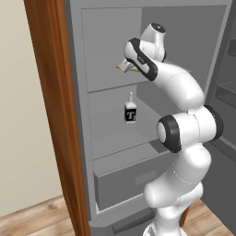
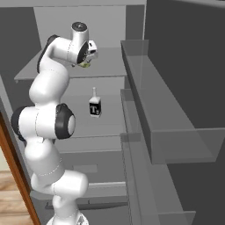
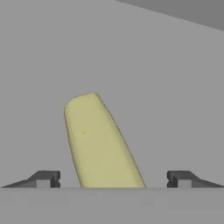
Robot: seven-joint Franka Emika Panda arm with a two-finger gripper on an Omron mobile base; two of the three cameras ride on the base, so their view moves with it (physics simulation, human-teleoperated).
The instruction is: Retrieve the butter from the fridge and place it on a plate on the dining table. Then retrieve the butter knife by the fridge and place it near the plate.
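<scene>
The pincer [image 3: 113, 179] stood wide with the butter [image 3: 98, 140] lying between its fingertips [image 3: 46, 178], its near end cut off, on the fridge's [image 1: 83, 138] upper shelf [image 2: 110, 66], a small white bottle [image 1: 130, 111] one shelf below.

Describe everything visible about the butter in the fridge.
The butter is a slim, pale yellow stick with rounded edges and a matte, soft-looking surface. It lies flat on the light grey upper shelf of the fridge, angled slightly, above the shelf that holds the small white bottle. The gripper straddles its near end, jaws wide open and clear of it.
</scene>
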